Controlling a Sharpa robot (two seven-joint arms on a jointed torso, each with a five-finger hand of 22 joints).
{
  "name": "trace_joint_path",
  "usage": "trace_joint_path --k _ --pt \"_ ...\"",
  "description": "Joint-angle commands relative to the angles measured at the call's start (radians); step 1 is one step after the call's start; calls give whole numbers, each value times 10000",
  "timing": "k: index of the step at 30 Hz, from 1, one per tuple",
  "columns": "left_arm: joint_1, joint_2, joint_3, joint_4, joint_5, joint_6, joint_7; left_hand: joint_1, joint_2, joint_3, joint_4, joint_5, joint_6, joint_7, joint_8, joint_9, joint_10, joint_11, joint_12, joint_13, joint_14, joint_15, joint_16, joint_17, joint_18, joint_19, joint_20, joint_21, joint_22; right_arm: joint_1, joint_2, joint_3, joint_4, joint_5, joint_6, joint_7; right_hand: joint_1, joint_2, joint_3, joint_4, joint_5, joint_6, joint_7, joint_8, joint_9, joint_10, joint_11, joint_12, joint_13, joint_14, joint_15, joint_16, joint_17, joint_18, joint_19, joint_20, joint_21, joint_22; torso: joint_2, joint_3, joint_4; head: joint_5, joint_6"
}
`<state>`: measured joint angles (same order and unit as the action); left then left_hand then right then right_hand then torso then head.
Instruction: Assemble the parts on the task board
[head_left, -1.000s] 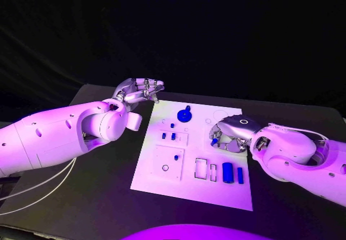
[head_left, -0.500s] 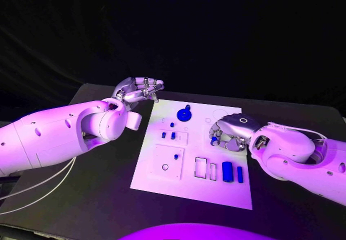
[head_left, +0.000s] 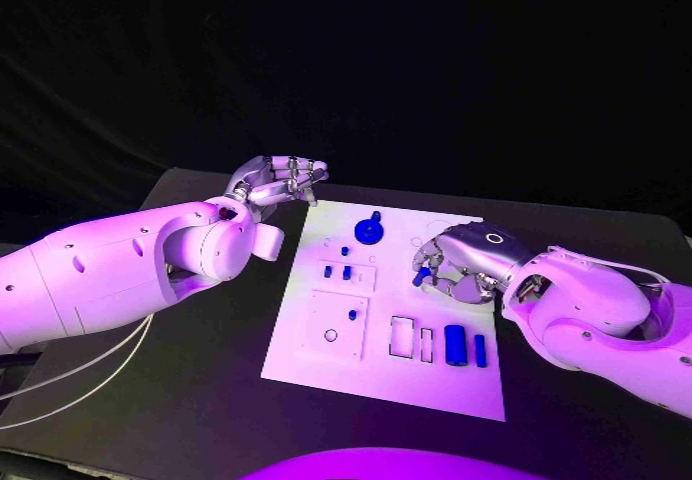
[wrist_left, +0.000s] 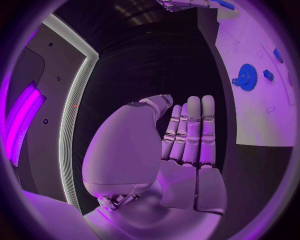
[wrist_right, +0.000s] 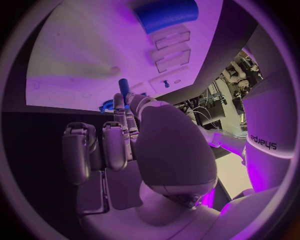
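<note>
Black table (head_left: 173, 400) under a dark backdrop carried the white task board (head_left: 389, 380) at its middle. Near the board's far left corner hovered the left hand (head_left: 274, 180), fingers curled in on nothing. Over the board's right side, the right hand (head_left: 459, 262) pinched a small blue part (head_left: 421, 276), near the blue gear (head_left: 369, 231).

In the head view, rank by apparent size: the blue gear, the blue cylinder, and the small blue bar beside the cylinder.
1. Blue gear and blue cylinder: look about alike, so not ranked; the gear lies farther from the camera.
2. Small blue bar: clearly smallest.
</note>
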<state>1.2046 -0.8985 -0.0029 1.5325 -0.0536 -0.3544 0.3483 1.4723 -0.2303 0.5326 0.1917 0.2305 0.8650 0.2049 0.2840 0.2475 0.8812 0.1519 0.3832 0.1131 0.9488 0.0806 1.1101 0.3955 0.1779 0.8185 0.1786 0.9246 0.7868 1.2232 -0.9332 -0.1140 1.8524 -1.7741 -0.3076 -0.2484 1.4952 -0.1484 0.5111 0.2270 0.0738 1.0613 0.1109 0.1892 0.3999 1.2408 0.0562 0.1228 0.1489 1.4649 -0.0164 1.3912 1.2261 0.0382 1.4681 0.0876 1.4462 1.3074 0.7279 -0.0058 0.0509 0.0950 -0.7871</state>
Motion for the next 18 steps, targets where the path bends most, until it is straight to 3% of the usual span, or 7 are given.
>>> trace_joint_path --k 1,11,18 --pt "10 43 6 -15 35 58 39 -49 23 61 26 29 50 14 8 13 -60 5 59 -13 -64 2 -53 -9 64 60 -18 -44 -17 25 -20 13 261 171 -722 117 -53 -81 102 -39 60 10 90 370 524 103 -2 -72 2 408 -41 48 13 -117 560 -49 61 2162 -1 -3 -3 26 6" --pt "8 113 5 -76 36 78 31 -49 23 61 26 29 50 14 8 13 -60 5 59 -13 -64 2 -53 -9 64 60 -18 -44 -17 -63 666 19 701 638 -1053 475 -117 -164 254 -155 122 2 115 401 575 127 11 -120 4 408 -34 54 13 -113 554 -43 41 2160 1 -16 -3 85 -4" --pt "8 176 5 -105 36 94 26 -38 31 71 18 29 50 15 9 17 -76 6 62 -17 -62 1 -57 -18 65 67 -19 -52 -22 -444 1633 -42 431 682 -1046 760 -151 -175 315 -200 166 -7 125 411 595 134 18 -141 5 410 -28 61 22 -103 537 -39 -2 2145 20 -16 8 148 -11"
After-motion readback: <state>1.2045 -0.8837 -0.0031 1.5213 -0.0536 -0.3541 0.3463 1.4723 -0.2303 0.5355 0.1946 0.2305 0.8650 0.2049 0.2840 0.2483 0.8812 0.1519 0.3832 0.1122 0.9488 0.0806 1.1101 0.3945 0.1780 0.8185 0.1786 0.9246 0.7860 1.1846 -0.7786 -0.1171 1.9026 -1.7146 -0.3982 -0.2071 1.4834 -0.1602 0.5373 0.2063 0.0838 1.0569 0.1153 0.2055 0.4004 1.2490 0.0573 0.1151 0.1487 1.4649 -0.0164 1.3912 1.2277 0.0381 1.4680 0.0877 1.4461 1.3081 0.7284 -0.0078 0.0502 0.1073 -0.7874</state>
